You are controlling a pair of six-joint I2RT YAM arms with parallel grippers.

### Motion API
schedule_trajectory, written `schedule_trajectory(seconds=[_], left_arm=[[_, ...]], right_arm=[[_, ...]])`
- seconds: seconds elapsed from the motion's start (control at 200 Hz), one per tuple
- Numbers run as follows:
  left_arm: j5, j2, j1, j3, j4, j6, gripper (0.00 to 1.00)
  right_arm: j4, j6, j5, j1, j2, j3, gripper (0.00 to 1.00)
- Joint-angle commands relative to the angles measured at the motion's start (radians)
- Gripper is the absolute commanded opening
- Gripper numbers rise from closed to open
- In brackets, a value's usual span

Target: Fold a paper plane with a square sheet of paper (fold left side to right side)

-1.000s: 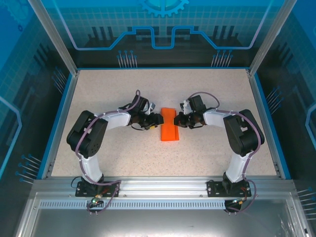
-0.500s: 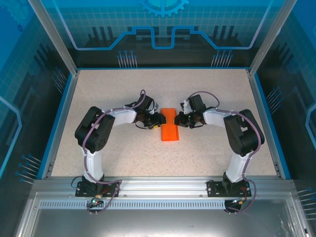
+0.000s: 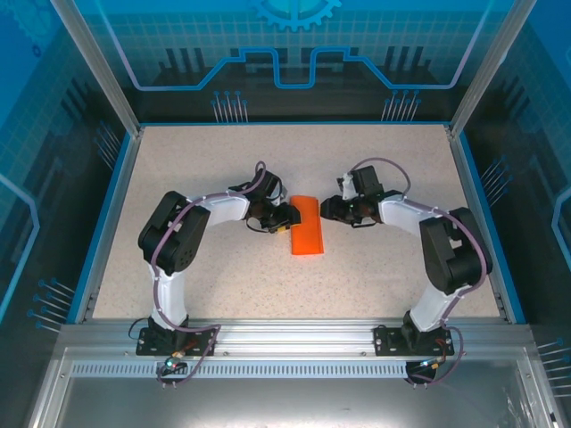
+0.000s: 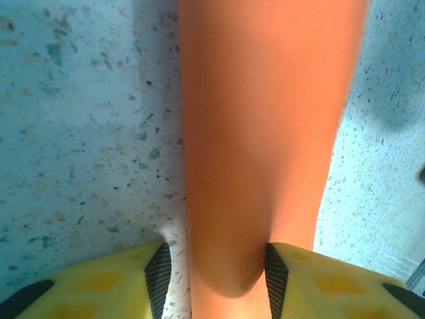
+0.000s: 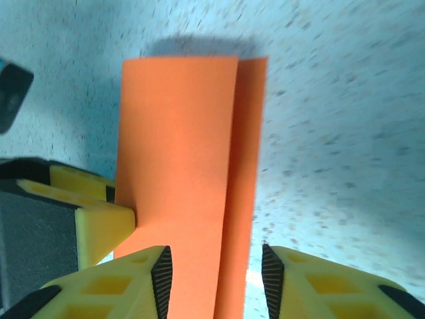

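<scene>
Paper (image 3: 306,225), bright orange and already doubled into a narrow upright rectangle, lies at the middle of the speckled tabletop (image 3: 223,160), between the two arms. The left tool (image 3: 287,217) meets its left edge. In the left wrist view its black pads (image 4: 158,271) stand apart with a rounded orange band filling the gap between them; whether they actually pinch the sheet cannot be told. The right tool (image 3: 325,210) hangs just beside the right edge, its fingers (image 5: 161,269) held wide and gripping nothing, the paper running beneath the gap.

Seen from the right wrist, the upper flap (image 5: 176,153) covers most of the lower layer but stops short, leaving a thin strip (image 5: 251,153) bare along the right side.

The left-to-right fold looks laid over but not yet pressed flat, and that is where trouble could start. The bend at the left appears soft and rounded, so the flap may spring back open if the left tool lets go before a crease is set. Nothing seems to pin the sheet down, and a sideways push from the left could slide the light paper across the smooth tabletop instead of sharpening the fold. Pressing now would also lock in the uneven edges, skewing every later fold of the plane. The two tools sit near each other across a narrow shape, so a careless reach risks fingers knocking together or snagging the flap.
</scene>
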Motion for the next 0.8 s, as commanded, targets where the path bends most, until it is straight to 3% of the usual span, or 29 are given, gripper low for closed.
schedule_trajectory(seconds=[0.0, 0.795], left_arm=[[-0.039, 0.055, -0.019, 0.019, -0.073, 0.025, 0.47], [-0.182, 0.154, -0.084, 0.19, -0.307, 0.052, 0.51]], right_arm=[[-0.094, -0.027, 0.072, -0.034, -0.028, -0.022, 0.44], [-0.094, -0.005, 0.068, -0.045, -0.037, -0.047, 0.45]])
